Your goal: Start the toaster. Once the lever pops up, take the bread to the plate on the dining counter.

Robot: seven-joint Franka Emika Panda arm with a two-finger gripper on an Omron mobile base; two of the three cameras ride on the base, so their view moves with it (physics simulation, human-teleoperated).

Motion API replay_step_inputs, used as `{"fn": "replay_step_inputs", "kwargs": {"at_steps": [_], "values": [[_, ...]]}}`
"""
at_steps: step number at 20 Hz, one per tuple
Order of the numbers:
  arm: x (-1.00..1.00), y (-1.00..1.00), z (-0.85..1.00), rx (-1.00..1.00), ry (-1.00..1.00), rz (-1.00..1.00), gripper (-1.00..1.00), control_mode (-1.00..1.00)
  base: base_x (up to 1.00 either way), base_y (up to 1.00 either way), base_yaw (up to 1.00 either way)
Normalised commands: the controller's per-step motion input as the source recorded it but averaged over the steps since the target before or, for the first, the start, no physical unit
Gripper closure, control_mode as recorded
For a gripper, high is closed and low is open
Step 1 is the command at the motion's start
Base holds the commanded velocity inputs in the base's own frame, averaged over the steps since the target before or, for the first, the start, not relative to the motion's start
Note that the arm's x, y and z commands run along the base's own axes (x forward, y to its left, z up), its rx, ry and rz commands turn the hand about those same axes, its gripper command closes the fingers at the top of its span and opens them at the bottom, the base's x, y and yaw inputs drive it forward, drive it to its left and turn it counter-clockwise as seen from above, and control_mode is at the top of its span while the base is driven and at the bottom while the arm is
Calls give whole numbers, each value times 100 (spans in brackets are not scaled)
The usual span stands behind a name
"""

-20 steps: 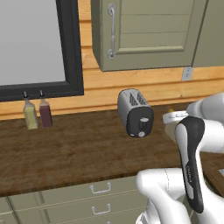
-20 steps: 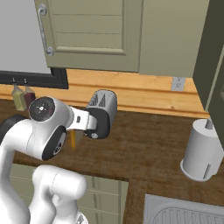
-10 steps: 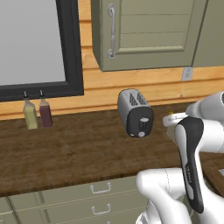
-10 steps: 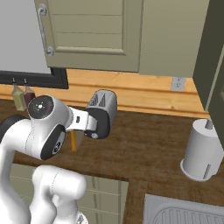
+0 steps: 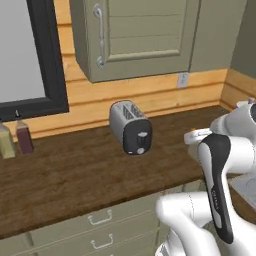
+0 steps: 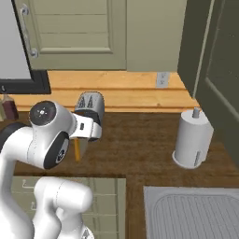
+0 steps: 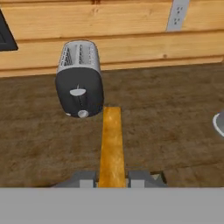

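Bread held edge-on in the end effector, toaster standing apart on the tabletop.

The end effector was closed narrowly on the bread, a flat golden-crusted slice seen edge-on in the hand view, its long axis running straight away from the fingers toward the wall. The toaster, rounded silver-grey metal with two top slots, stood upright on the dark wood-grain tabletop, clear of the slice; its black end panel with lever and round knob faced the robot. Light horizontal planks backed the tabletop. A white paper-towel roll stood upright well to the right.
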Motion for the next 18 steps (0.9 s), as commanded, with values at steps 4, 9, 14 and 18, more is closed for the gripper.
{"fn": "replay_step_inputs", "kwargs": {"at_steps": [4, 9, 14, 18], "values": [[0, 0, 0, 0, 0, 0, 100, 100, -33, -24, -65], [0, 0, 0, 0, 0, 0, 100, 100, -51, -17, -72], [0, 0, 0, 0, 0, 0, 100, 100, -76, -2, -64], [0, 0, 0, 0, 0, 0, 100, 100, -69, -15, -66]]}}
